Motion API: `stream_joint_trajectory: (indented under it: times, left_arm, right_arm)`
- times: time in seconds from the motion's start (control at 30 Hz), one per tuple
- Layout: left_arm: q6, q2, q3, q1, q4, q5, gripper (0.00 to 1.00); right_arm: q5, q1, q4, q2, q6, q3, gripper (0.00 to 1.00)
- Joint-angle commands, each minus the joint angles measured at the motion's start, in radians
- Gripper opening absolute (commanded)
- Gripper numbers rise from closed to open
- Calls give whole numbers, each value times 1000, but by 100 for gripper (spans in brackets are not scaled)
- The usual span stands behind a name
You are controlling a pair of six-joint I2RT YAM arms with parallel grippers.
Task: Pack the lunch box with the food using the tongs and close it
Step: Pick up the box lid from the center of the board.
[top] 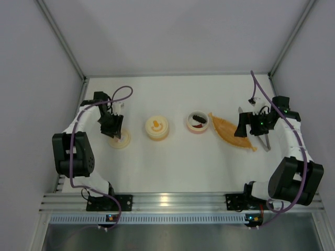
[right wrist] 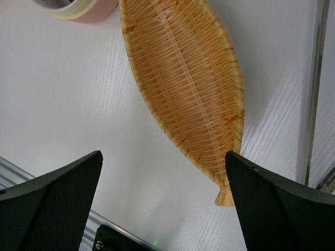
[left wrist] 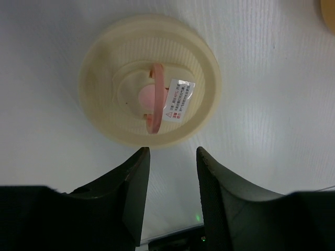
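Note:
The lunch box is a round cream and pink bowl point(top: 189, 125) with food point(top: 198, 118) in it, dark brown pieces and a red bit; its rim point(right wrist: 78, 9) shows at the right wrist view's top. A cream lid point(left wrist: 104, 68) with a pink handle lies flat on the table just ahead of my left gripper point(left wrist: 172, 152), whose jaws stand partly apart with nothing between them. In the top view that left gripper point(top: 112, 127) hangs over the lid point(top: 123, 141). My right gripper point(right wrist: 163, 156) is wide open and empty above the table. The grey tongs point(top: 264, 142) lie beside the right arm, partly hidden.
An orange woven boat-shaped tray point(right wrist: 183, 78) lies ahead of the right gripper, its tail near the right finger. A second cream round piece with an orange mark point(top: 157, 127) sits mid-table. Enclosure walls and a metal rail point(right wrist: 314, 78) border the table.

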Motion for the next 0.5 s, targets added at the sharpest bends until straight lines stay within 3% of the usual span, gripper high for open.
stream_joint_trajectory:
  times: [0.0, 0.3, 0.4, 0.47]
  left_arm:
    - [7, 24, -31, 1, 115, -10, 46]
    - [27, 66, -63, 1, 229, -61, 36]
    - [36, 78, -69, 1, 244, -59, 26]
    - [49, 80, -75, 0, 240, -53, 13]
  right_arm:
    - [-31, -12, -19, -35, -24, 25, 99]
    - [-30, -12, -22, -32, -29, 31, 99]
    - [-27, -12, -22, -29, -30, 30, 99]
    - [-28, -12, -24, -32, -35, 30, 99]
